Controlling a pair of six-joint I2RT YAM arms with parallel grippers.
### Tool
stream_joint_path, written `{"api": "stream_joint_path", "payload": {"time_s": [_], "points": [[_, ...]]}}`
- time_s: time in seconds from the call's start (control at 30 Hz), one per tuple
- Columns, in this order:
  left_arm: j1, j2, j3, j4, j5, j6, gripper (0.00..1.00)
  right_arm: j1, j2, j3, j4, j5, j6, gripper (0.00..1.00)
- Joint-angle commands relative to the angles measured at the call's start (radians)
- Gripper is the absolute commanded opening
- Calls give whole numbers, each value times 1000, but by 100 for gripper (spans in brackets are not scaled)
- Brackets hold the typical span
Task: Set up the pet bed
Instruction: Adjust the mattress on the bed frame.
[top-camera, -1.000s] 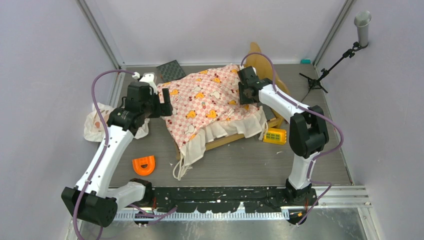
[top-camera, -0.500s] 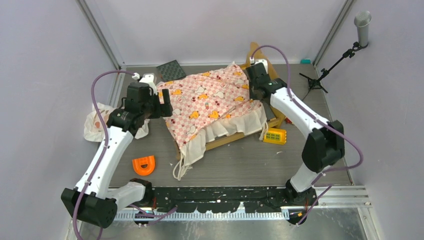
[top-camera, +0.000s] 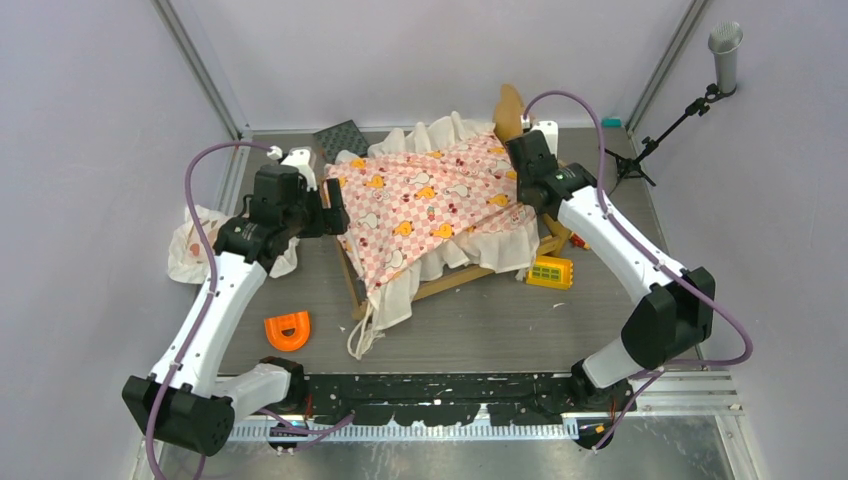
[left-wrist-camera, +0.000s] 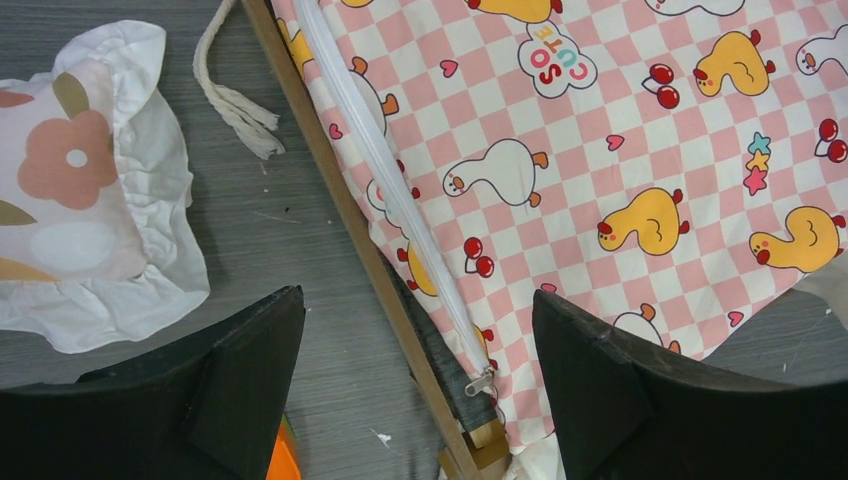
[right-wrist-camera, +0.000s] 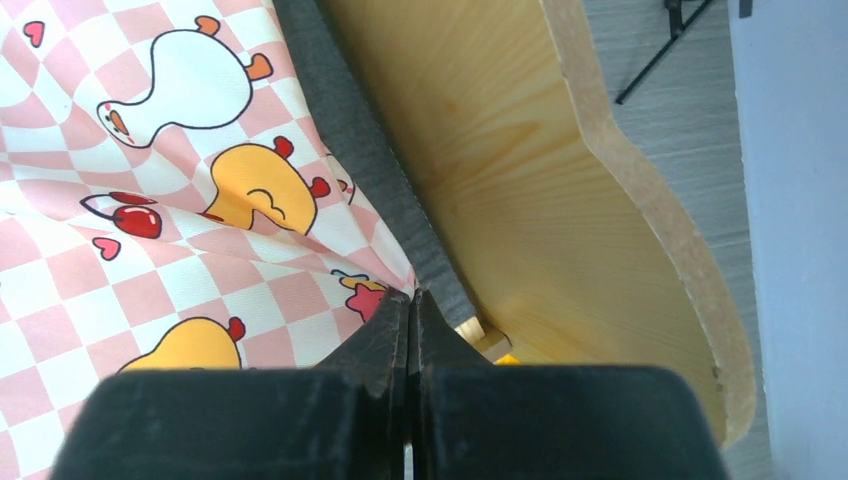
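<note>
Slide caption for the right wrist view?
Right jaws shut on pink-checkered duck-print sheet, beside tan wooden headboard.

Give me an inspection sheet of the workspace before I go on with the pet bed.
Surface: grey wood-grain table.
Job's things: pet bed angled mid-table, checkered sheet draped over it.
Clutter: floral pillow left; orange piece near-left; yellow block by the bed's right; dark gridded pad far-left.
Grippers: left gripper open above the bed's left rail; right gripper shut on the checkered sheet's corner beside the headboard.
Cables: purple cables loop over each arm.
Surroundings: microphone on a stand far right; pale walls.
</note>
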Motion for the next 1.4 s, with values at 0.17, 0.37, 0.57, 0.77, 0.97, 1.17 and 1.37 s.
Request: {"api": "stream_joint_path", "payload": {"time_s": [0.17,0.37,0.57,0.77,0.97,1.17,1.37], "points": [[1,14,7,13,53,-9,85,-3,-93,-17,-25,121,27,1],[1,10,11,2,70,-11,84,-3,-89,-1,-29,70,9,46],[1,-34,-13,-36,130,-14,82,1,-167,14,-5,-91,-16,67],[-4,-186,-120,-84,205,-81,78,222,-233,-12,25,-131,-65,71],[-103,-362,-283,-110,160,-232,72,441,-262,-104,92,-84,43,71],[-402,-484,-360,-167,-98,-443,66,473,-325,-221,145,-62,137,71],[-644,-466,-441,-196,-281,-604,61,473,-385,-268,153,-95,168,71]]}}
